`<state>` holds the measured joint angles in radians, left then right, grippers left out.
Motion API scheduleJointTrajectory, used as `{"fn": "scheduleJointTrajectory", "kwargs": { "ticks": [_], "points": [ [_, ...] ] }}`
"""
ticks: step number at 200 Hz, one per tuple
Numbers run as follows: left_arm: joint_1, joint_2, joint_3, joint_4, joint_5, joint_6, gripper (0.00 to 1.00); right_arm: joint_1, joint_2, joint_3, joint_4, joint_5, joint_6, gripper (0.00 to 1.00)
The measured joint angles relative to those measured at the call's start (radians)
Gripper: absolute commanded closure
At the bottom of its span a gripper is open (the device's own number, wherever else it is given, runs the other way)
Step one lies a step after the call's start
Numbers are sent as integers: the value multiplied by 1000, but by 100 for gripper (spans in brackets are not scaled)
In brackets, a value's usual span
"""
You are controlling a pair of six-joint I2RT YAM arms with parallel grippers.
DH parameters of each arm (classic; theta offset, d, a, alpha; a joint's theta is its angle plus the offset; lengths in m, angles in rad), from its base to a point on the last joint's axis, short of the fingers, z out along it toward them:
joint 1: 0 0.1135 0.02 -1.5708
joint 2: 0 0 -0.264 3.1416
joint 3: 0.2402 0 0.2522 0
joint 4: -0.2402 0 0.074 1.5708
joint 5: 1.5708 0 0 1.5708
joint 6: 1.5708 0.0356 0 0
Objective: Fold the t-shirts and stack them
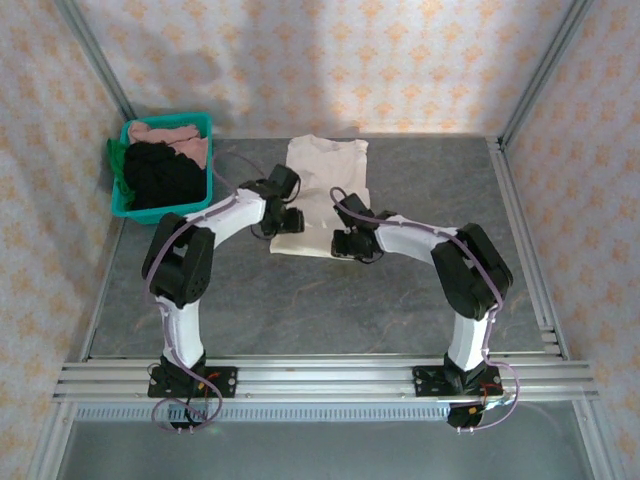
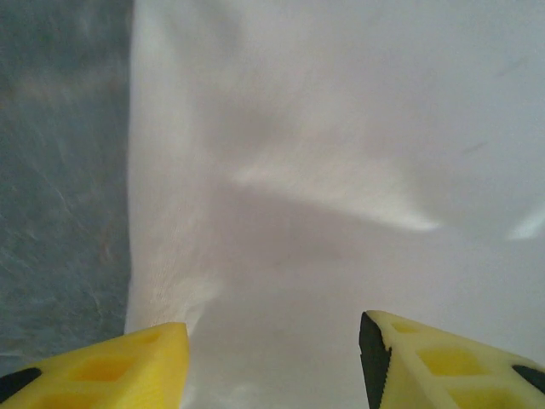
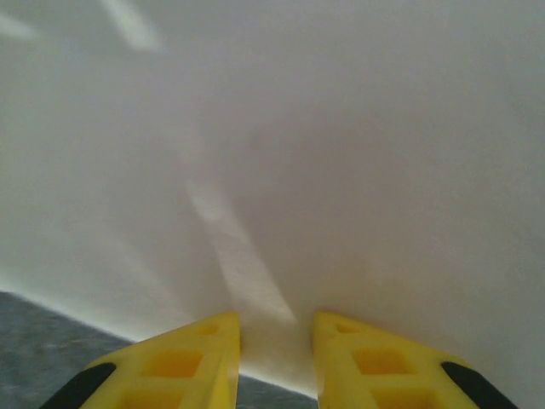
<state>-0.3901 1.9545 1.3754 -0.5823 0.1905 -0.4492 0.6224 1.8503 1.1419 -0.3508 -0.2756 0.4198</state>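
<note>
Cream-white t-shirt (image 1: 322, 190) lies flat on the grey table (image 1: 330, 310), far of both claws, each of which sits at its near end.

Top view: left gripper (image 1: 285, 222) at the near-left corner, right gripper (image 1: 350, 243) at the near-right. Jaw gaps unreadable from up there.

Left wrist: yellow fingers (image 2: 128, 358) released and wide apart, with cloth beneath and ahead of them. The shirt's left edge runs straight ahead from the left finger, bare table left of it.

Right wrist: jaws a narrow gap apart, nothing pinched that I can see. The shirt's near edge crosses right at the tips, with table showing below-left.

Top view also has the teal bin (image 1: 125, 205) well left of the left claw, holding black (image 1: 160, 175), pink (image 1: 165, 135) and green (image 1: 117, 160) shirts.

Open table near of both claws and right of the right one, out to the frame rail (image 1: 520, 240).
</note>
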Motion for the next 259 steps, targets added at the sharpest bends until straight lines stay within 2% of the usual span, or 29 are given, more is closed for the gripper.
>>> {"fn": "scheduleJointTrajectory", "kwargs": {
  "ticks": [40, 84, 97, 123, 149, 181, 219, 236, 259],
  "points": [
    [10, -58, -170, 134, 34, -60, 42, -6, -90, -138, 65, 18, 30, 74],
    [10, -156, -302, 228, 65, -105, 42, -6, -169, -210, 15, 56, 29, 74],
    [10, -175, -314, 210, 67, -108, 39, -6, -200, -220, -20, 68, 28, 71],
    [-3, -188, -299, 151, 64, -101, 27, -6, -270, -216, -53, 95, 18, 69],
    [-8, -144, -168, 87, 63, -91, 31, -6, -238, -130, -45, 105, 2, 72],
    [48, 55, 143, 80, 63, -66, 35, -6, -108, 10, 25, 93, -5, 74],
    [116, 302, 377, 36, 63, -40, 39, -6, -48, -18, 81, 68, -5, 75],
    [127, 315, 426, 13, 70, -39, 38, -6, -49, -73, 98, 66, -5, 76],
    [129, 317, 433, -6, 87, -25, 31, -6, -89, -147, 126, 79, -7, 75]
  ]
}}
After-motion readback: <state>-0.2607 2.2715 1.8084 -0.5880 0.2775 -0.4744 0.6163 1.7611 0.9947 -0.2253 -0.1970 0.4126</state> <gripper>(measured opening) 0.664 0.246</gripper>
